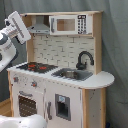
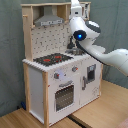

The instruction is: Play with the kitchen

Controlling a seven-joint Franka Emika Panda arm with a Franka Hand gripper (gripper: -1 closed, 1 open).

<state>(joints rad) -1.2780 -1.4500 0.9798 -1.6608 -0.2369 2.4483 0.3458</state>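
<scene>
The kitchen (image 1: pixel 60 75) fills most of the frame in the first exterior view, a tall white and pale-wood toy set standing against a grey curtain. Its stovetop (image 1: pixel 35 66) is black with red rings, left of centre, and the sink (image 1: pixel 72 75) sits just beside it with a black faucet (image 1: pixel 84 59) curving over the basin. Up top, a small microwave (image 1: pixel 69 24) takes the upper middle, with the grey hood (image 1: pixel 37 29) to its left. The oven door (image 1: pixel 27 105) is at the lower left of the cabinet front, below a row of knobs (image 1: pixel 34 84). The white arm (image 1: pixel 12 37) comes in at the upper left edge of this frame, its end raised near the hood; the gripper itself I can't make out well enough, so whether it is wide or narrow I cannot tell. In the second exterior view the kitchen (image 2: pixel 50 80) stands left of centre on a wooden floor (image 2: pixel 100 110), and the arm (image 2: pixel 95 42) reaches in from the right, crossing in front of the sink area with a blue light showing on its joint.
</scene>
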